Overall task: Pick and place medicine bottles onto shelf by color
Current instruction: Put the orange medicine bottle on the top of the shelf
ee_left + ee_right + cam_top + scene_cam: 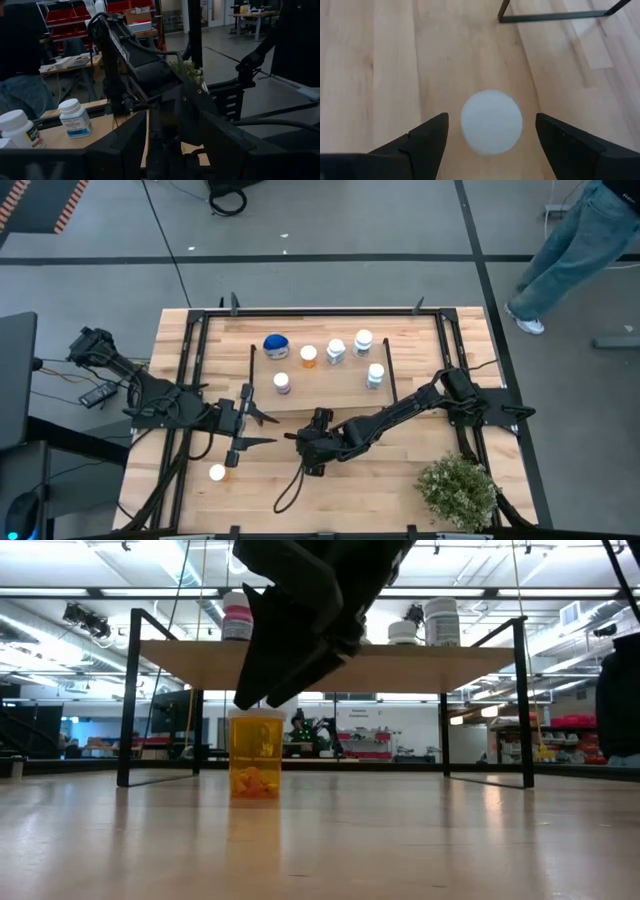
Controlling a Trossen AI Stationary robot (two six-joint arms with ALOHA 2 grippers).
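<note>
Two fingers spread wide on the right end effector [492, 119], poised straight above the white cap of an orange medicine bottle [255, 755], one finger to either side of the cap and clear of it. Nothing gripped.

Bottle upright on the counter [400, 470], just in front of the shelf [330, 390], toward 6 o'clock from the board's middle. Hidden under the arm in the high view.

Step in hand, by the look of it: the approach to a pick. Next move calls for a straight descent until the fingers bracket the body below the cap, then a squeeze. After that, a lift high enough to clear the shelf edge, heading toward the orange bottle [308, 356] already up there at 12 o'clock.

Left end effector [262, 430] at 9 o'clock of the right one, fingers apart, empty.

Farther out at 8 o'clock, another white-capped bottle [217, 473] loose on the counter.

Six bottles on the shelf, with the blue one [277, 345] at its 10 o'clock corner.
</note>
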